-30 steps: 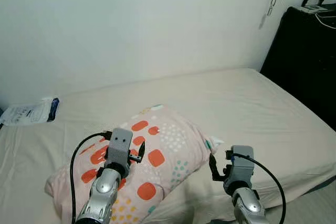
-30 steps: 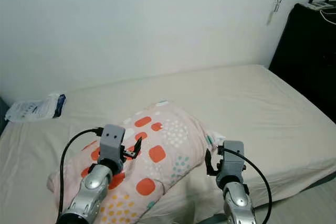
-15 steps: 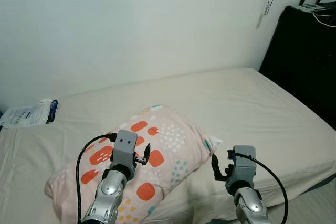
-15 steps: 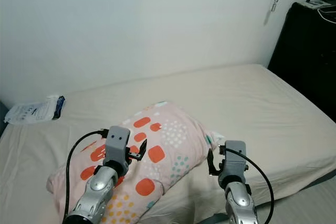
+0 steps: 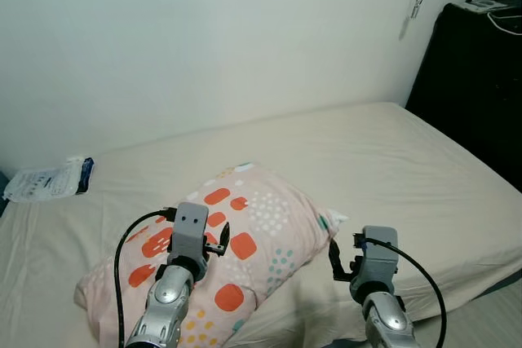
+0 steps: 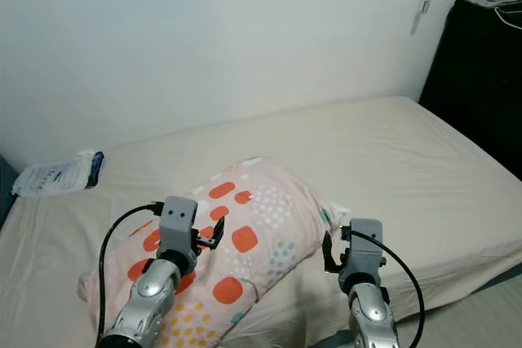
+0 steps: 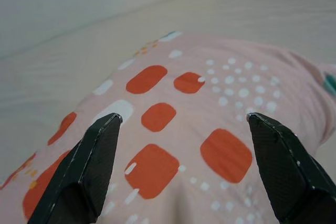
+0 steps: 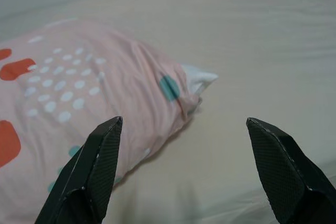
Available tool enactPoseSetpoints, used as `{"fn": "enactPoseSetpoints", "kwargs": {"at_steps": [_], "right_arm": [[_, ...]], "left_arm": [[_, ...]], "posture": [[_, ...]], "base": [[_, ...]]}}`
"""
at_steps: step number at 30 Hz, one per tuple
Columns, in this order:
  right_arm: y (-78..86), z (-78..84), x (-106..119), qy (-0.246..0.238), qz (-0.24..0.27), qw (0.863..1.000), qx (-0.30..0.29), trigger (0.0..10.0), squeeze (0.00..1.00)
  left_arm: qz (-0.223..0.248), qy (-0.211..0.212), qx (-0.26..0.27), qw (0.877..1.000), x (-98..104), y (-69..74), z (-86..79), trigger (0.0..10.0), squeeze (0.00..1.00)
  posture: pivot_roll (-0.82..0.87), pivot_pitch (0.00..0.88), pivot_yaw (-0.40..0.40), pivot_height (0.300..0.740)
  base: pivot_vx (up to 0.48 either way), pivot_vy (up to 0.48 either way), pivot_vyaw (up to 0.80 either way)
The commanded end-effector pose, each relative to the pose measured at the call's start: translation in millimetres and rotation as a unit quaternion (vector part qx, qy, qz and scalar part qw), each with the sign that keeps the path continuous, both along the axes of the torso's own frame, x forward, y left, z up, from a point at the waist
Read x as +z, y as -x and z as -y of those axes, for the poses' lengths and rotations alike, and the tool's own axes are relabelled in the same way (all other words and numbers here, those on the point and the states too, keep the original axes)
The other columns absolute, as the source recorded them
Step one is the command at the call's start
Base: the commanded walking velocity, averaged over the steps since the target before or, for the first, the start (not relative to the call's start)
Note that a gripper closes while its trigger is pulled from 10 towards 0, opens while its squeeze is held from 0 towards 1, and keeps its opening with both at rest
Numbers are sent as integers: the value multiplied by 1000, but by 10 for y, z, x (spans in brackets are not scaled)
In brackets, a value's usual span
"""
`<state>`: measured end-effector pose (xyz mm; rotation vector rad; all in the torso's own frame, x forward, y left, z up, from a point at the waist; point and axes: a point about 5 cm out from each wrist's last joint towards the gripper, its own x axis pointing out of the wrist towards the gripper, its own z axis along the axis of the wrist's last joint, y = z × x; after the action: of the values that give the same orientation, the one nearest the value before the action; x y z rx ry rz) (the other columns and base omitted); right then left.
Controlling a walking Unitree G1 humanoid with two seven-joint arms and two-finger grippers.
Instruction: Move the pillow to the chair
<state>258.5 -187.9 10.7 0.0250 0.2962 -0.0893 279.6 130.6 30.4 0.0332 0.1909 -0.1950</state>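
One pillow [image 5: 245, 238] lies on one bed [image 5: 391, 160], two tools spread wide.

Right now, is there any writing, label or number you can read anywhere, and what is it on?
No text can be read here.
The white and blue packet at the far left of the bed carries dark print, too small and blurred to read.
The pillow has only orange patches and dots, no words.
The device on the black furniture: no readable marking.

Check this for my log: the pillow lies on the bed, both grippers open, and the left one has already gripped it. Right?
Not quite. The left gripper hangs open above the pillow, gripping nothing, as the left wrist view shows. The pillow does lie on the bed, and the right gripper is open too.
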Motion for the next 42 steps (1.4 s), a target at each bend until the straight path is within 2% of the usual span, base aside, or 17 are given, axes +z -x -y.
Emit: {"fn": "enactPoseSetpoints", "kwargs": {"at_steps": [1,6,14,18,19,23,32,34,35,36,40,42], "right_arm": [[-18,-19,-26,-2,-12,1000,-2,10000,0],[-94,-21,22,-4,0,1000,2,10000,0],[-92,-42,-21,-9,-11,1000,9,10000,0],[-13,-39,-71,-12,-18,1000,17,10000,0],[-13,-39,-71,-12,-18,1000,17,10000,0],[161,23,-81,-12,-15,999,32,10000,0],[236,24,-105,-17,-14,999,29,10000,0],[203,11,-101,-22,-12,999,26,10000,0],[33,-31,-104,-28,-13,999,14,10000,0],[-35,-56,-97,-31,-14,999,11,10000,0],[-89,-81,-79,-29,-14,999,12,10000,0],[-160,-93,16,-29,0,999,26,10000,0]], "left_arm": [[-20,-5,10,1000,-66,23,-85,10000,0],[-22,-8,22,999,-84,46,-126,10000,0],[-21,-18,15,999,-115,148,-154,10000,0],[-8,-38,3,999,-97,164,-177,10000,0],[-8,-38,3,999,-97,164,-177,10000,0],[10,-19,-3,1000,-14,213,-217,10000,0],[8,-26,-18,999,1,270,-226,10000,0],[9,-24,-15,1000,13,239,-229,10000,0],[8,-15,9,1000,20,51,-201,10000,0],[6,-12,19,1000,20,-21,-182,10000,0],[6,-12,20,1000,31,-76,-157,10000,0],[16,-14,-7,1000,103,-126,-115,10000,0]], "posture": [[5,0,70,740],[29,0,40,740],[46,0,35,740],[53,0,24,740],[53,0,24,740],[39,0,34,740],[29,0,46,740],[24,0,49,740],[34,0,46,740],[34,0,46,740],[29,0,51,740],[23,0,57,740]], "base": [[0,0,0],[0,0,0],[0,0,0],[0,0,0],[0,0,0],[0,0,0],[0,0,0],[0,0,0],[0,0,0],[0,0,0],[0,0,0],[0,0,0]]}}
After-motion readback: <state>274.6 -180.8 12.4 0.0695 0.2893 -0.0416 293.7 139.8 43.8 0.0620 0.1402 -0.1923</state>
